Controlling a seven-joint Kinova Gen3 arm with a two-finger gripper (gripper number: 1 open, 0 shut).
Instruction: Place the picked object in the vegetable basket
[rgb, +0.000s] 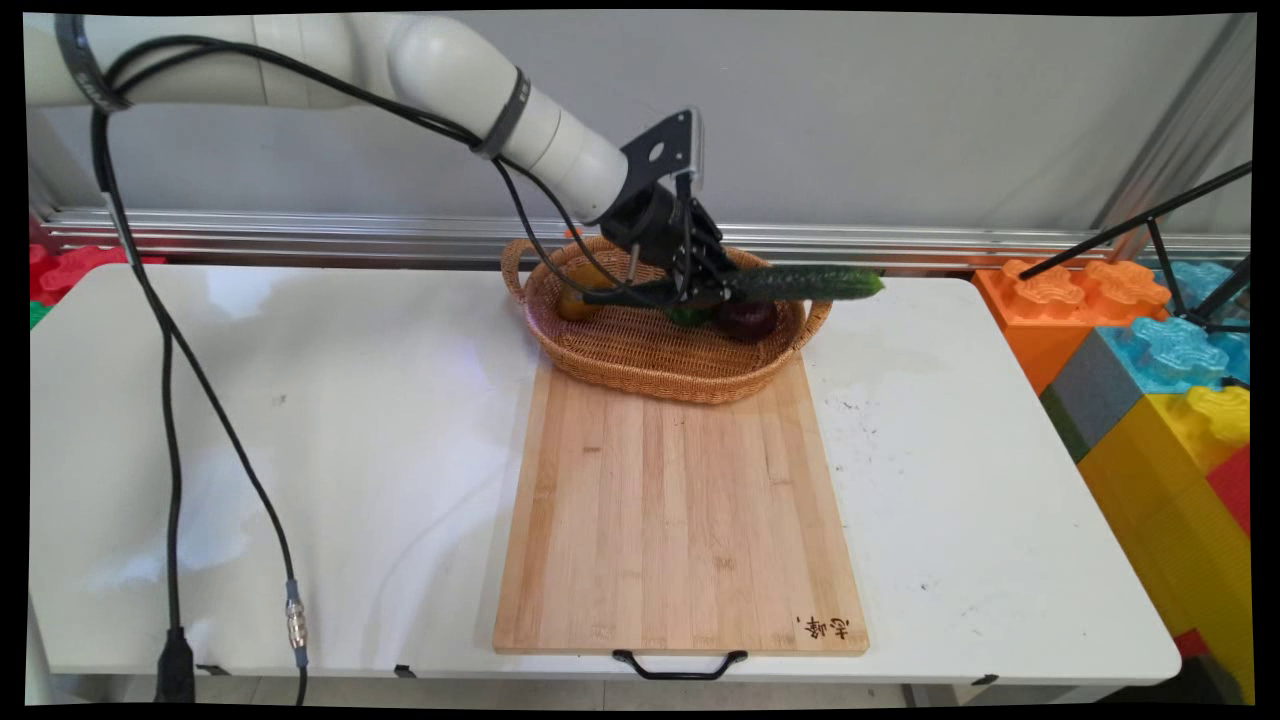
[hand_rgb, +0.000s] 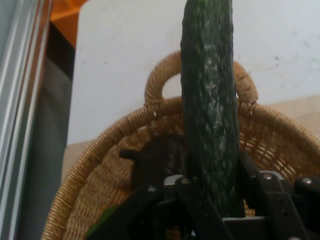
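Observation:
My gripper (rgb: 715, 290) is shut on a long dark green cucumber (rgb: 810, 283), holding it level above the wicker basket (rgb: 600, 350), its free end pointing right past the basket's rim. In the hand view the cucumber (hand_rgb: 210, 105) rises straight up from between the fingers, over the basket's far handle (hand_rgb: 165, 75). Inside the basket lie a dark purple fruit (rgb: 748, 320), a yellow-orange fruit (rgb: 578, 300) on the left, and a green item (rgb: 688, 317) partly hidden under the gripper.
A wooden cutting board (rgb: 680, 520) with a black handle lies in front of the basket, its far edge under the basket. Coloured foam blocks (rgb: 1160, 380) stand off the table's right end. Black cables (rgb: 170, 400) hang at the left.

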